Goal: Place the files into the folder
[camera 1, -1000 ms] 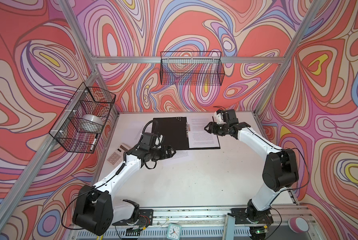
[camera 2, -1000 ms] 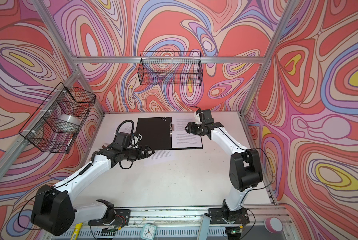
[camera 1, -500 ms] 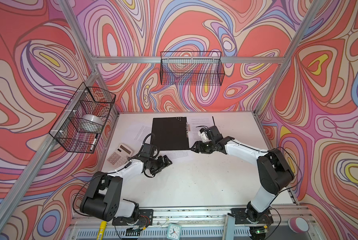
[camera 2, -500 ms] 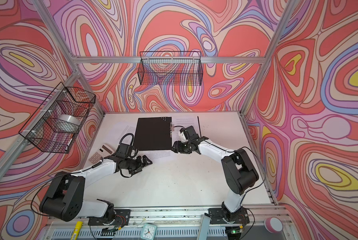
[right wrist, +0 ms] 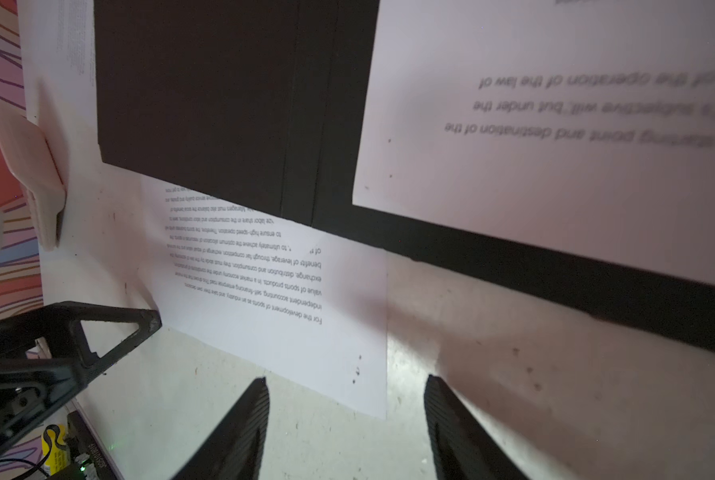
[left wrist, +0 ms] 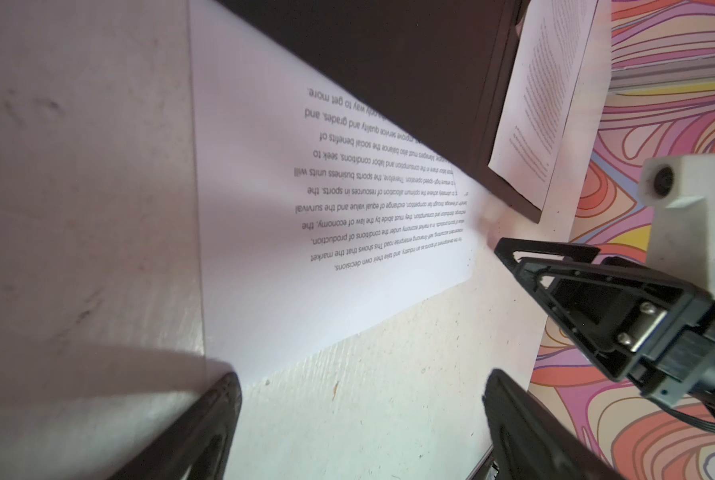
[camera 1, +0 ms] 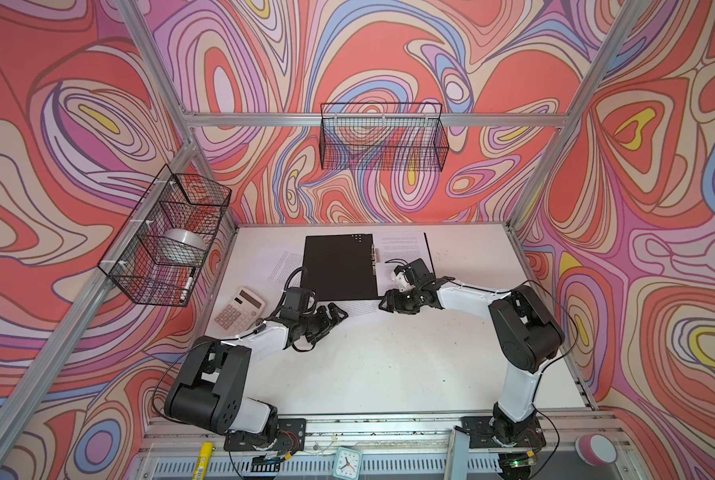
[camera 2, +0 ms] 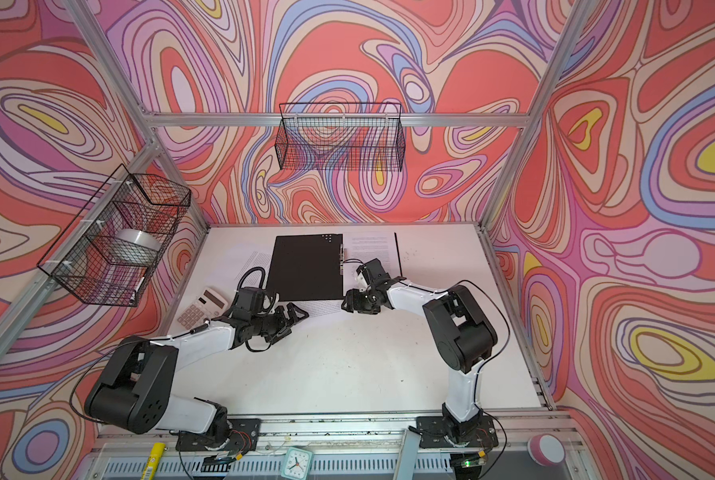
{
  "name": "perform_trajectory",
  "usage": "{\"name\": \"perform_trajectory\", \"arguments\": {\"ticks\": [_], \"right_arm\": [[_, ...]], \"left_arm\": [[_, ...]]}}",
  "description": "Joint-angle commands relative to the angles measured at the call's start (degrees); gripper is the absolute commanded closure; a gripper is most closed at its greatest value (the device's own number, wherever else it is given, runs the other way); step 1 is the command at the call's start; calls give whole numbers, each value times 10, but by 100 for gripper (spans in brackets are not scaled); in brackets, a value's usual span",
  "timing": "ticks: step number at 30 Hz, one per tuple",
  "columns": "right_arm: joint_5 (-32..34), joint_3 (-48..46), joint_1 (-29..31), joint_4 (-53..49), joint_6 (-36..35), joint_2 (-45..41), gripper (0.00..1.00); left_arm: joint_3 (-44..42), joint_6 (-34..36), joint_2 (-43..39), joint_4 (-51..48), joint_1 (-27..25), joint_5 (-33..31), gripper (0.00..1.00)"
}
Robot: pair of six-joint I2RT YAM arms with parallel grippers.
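Files (left wrist: 306,232) lie around the open folder (camera 1: 339,266) on the table (camera 1: 389,365), and we count three of them. The near sheet (camera 1: 360,305) pokes out from under the folder's near edge, flat on the table, in the space between the tips of our two grippers. The second sheet (camera 1: 401,253) rests on the folder's right flap, beyond our right fingers (right wrist: 248,415). The third sheet (camera 1: 283,262) shows from under the folder's left flap, beyond our left fingers (left wrist: 218,419) and off to their left.

Our left gripper (camera 1: 339,311) is low over the table with its fingers spread wide and nothing between them. In the left wrist view one fingertip sits just beside a corner of the near sheet; we cannot tell whether it touches the paper. Bare table fills most of the gap.

Our right gripper (camera 1: 383,301) faces it from the other side, also low, its fingers apart and gripping nothing. In the right wrist view the opposite corner of the near sheet reaches into the gap between these fingers, lying flat. The folder's black edge runs just ahead of them.

The calculator (camera 1: 239,309) lies behind our left fingers, beside the left arm's wrist, apart from the folder and the near sheet.
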Motion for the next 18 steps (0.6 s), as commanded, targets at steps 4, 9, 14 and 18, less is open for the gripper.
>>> {"name": "perform_trajectory", "arguments": {"ticks": [4,9,14,18], "right_arm": [[-15,18,13,12,4,35,37],[-18,23,15,11,6,43,37],[-29,29,16,9,9,54,37],[-26,30,16,3,11,58,37]], "left_arm": [[-49,-35,14,32,18,-34,7],[-46,-14,-3,-3,33,-54,5],[-32,-3,16,-5,40,-53,5],[-36,7,4,-3,55,-60,5]]}}
